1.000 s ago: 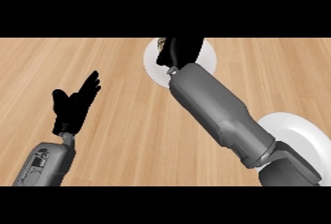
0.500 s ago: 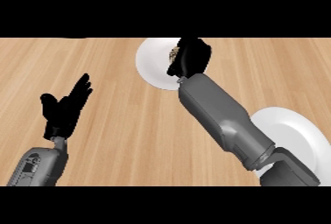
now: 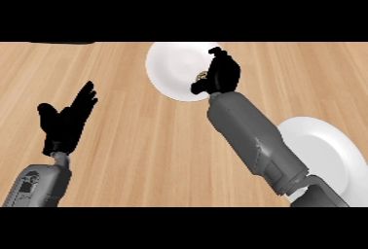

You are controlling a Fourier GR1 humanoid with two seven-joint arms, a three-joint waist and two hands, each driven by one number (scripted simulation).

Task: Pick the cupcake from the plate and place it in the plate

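While the left hand (image 3: pixel 68 119) just rests open over the wood-grain tabletop (image 3: pixel 144 155), the smooth white near plate (image 3: pixel 327 151) sits waiting. Farther off, the right hand (image 3: pixel 219 73) is curled round the cupcake (image 3: pixel 203 75) at the far plate (image 3: pixel 176 65); lift and carry comes next, I reckon.

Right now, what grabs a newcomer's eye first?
The right hand, curled over the far plate at top centre, with a bit of cupcake showing at its fingers. Then the open left hand resting at left, and a second plate at lower right behind the right forearm.
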